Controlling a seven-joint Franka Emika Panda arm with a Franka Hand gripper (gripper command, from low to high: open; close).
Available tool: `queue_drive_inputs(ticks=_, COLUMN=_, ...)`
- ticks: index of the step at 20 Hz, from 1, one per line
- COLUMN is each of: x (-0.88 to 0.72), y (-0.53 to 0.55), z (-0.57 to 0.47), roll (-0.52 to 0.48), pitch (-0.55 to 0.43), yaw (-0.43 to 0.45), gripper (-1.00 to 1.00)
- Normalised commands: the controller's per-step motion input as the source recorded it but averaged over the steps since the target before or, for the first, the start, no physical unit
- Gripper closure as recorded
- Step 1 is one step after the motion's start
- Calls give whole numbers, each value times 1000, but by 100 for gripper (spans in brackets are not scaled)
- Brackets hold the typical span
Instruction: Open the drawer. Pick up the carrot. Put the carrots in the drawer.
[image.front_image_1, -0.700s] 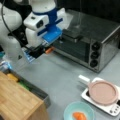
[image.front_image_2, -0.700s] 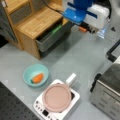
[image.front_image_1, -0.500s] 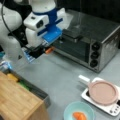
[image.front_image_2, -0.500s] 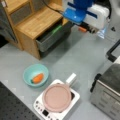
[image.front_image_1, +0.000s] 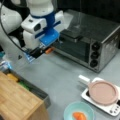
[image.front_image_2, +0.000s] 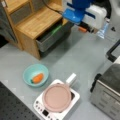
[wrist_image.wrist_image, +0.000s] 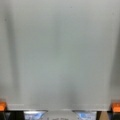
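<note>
The drawer (image.front_image_1: 41, 92) (image.front_image_2: 50, 41) stands pulled out under the light wooden top, in both front views. The carrot (image.front_image_1: 79, 115) (image.front_image_2: 38, 78), small and orange, lies in a teal bowl (image.front_image_1: 68, 111) (image.front_image_2: 28, 72) on the grey table. My gripper (image.front_image_1: 29, 58) (image.front_image_2: 102, 32) hangs above the table just beyond the drawer, far from the bowl. In the wrist view the gripper (wrist_image.wrist_image: 59, 115) shows two orange fingertips (wrist_image.wrist_image: 33, 115) set apart over bare table, with nothing between them.
A yellow vegetable (image.front_image_1: 12, 78) and a green vegetable (image.front_image_1: 25, 85) (image.front_image_2: 56, 29) lie in the drawer. A silver toaster oven (image.front_image_1: 100, 42) (image.front_image_2: 107, 100) stands nearby. A pink pan (image.front_image_1: 102, 92) (image.front_image_2: 57, 97) rests on a white hob.
</note>
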Motion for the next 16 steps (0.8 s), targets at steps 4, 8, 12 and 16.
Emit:
queue_drive_inputs(ticks=4, x=-154, y=-233, z=-101, roll=15, pitch=-40, yaw=126, gripper=-100)
queue_drive_inputs(ticks=8, x=-212, y=-390, z=-141, roll=-4, pitch=-61, yaw=162, gripper=-100)
queue_drive_inputs(ticks=12, x=-192, y=-482, z=-226, roll=-19, pitch=-106, yaw=167, gripper=-100)
queue_drive_inputs(ticks=16, x=-87, y=-466, z=-315, roll=-50, pitch=-155, yaw=168, gripper=-100)
